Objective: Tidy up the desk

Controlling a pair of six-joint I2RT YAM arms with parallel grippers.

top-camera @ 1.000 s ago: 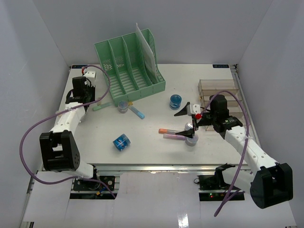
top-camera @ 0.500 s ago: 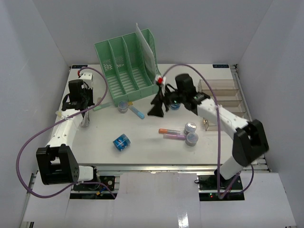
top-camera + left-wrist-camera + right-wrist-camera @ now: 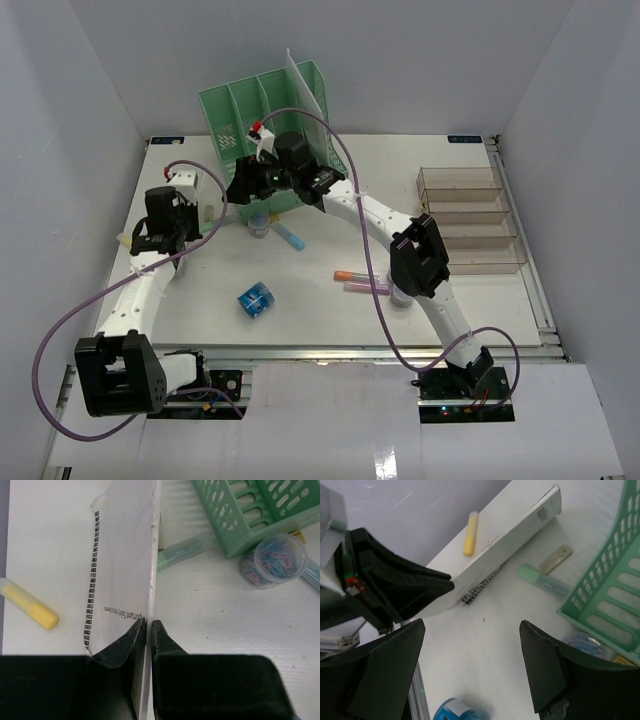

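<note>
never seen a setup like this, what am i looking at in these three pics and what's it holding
These are two robot arms bolted at the near edge of a white desk, each ending in a two-finger hand. The wide picture comes from a fixed camera above and behind them. The other two come from a camera on each wrist, so the dark shapes at the bottom are that arm's own fingers. On the desk: a green file rack, a clear compartment tray, a jar of paper clips, a yellow highlighter, a pale green marker, two pens and a small blue item. The left hand is shut on the edge of a thin white booklet. The right hand is open, holding nothing, stretched across near the rack.
</note>
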